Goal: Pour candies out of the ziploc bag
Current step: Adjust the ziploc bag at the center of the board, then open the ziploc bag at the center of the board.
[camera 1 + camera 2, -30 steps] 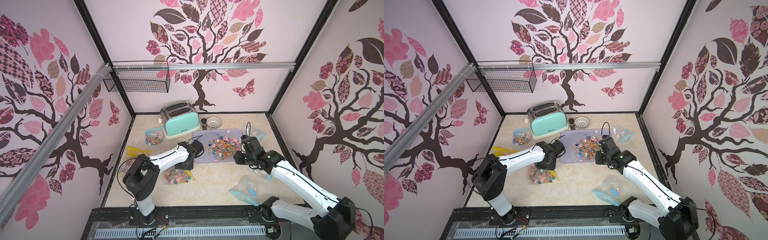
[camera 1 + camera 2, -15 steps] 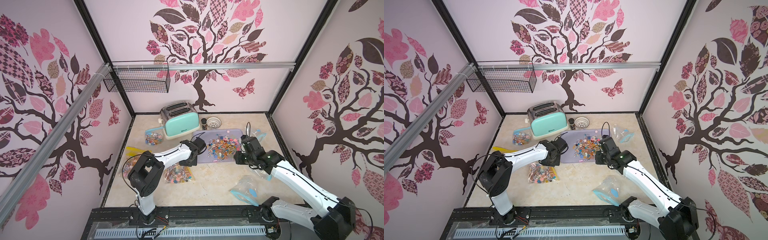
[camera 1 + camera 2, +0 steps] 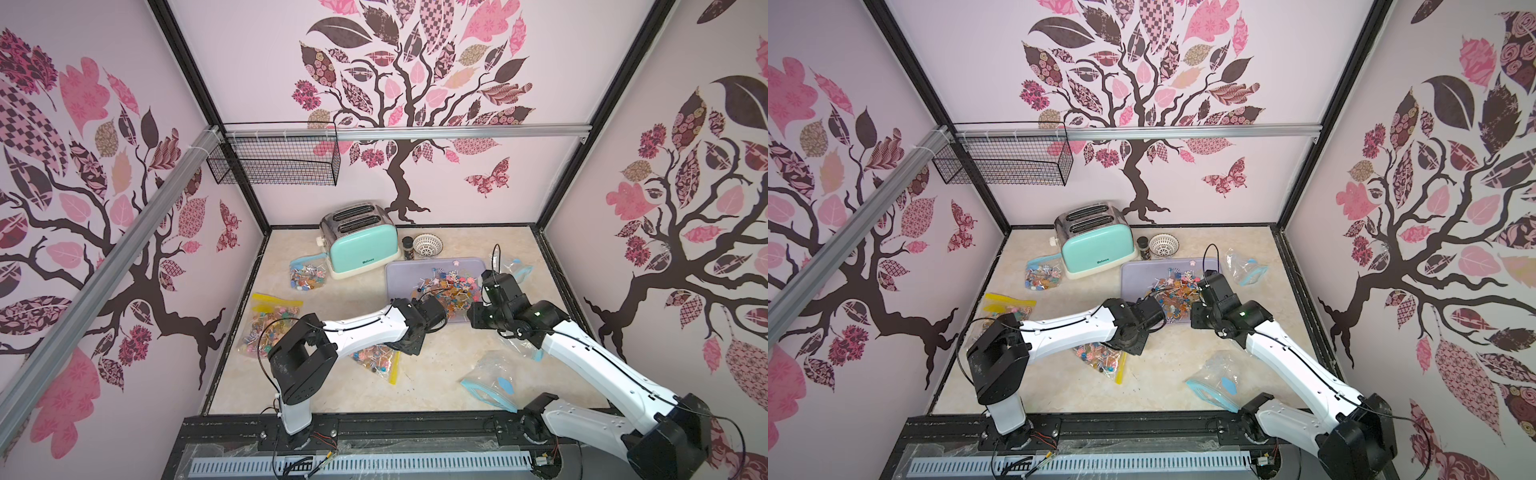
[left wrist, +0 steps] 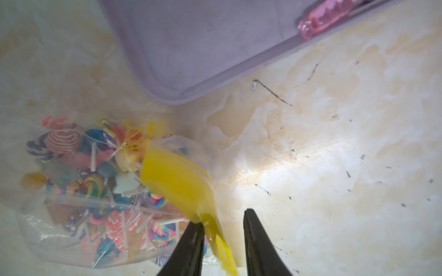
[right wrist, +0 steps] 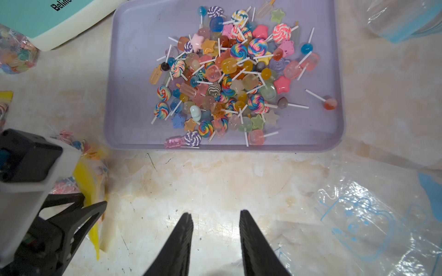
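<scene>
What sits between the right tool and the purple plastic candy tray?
Nothing: right wrist view shows only bare beige marbled tabletop between the right tool and the purple plastic tray.

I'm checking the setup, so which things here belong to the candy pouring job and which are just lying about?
Job: yellow-zip candy bag at the left fingers, purple tray, candies on it, two other full bags.
Lying about: toaster, white basket, dark jar, wire wall basket, three empty blue-zip bags.
</scene>
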`<state>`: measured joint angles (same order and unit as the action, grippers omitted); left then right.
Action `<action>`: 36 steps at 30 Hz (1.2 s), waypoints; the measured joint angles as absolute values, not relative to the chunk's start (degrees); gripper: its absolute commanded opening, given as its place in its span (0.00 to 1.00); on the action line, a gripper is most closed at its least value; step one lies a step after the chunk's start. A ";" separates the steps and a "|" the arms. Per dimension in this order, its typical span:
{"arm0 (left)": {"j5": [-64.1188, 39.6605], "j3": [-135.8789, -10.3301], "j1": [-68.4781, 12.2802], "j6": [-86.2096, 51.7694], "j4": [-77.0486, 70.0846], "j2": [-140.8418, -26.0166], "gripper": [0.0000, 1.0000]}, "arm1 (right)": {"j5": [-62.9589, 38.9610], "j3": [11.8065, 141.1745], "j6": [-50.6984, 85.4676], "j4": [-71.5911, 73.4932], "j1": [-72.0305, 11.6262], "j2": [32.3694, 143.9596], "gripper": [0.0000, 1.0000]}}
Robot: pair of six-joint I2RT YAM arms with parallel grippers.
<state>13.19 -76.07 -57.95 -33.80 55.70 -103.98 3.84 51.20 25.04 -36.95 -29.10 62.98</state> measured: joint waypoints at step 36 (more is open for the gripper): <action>4.62 -58.78 -54.41 -39.68 48.42 -92.64 0.22 | 1.26 51.20 23.51 -36.91 -29.06 64.51 0.34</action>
<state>4.62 -58.78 -54.41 -39.68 48.42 -92.64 1.26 51.20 23.51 -36.91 -29.06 64.51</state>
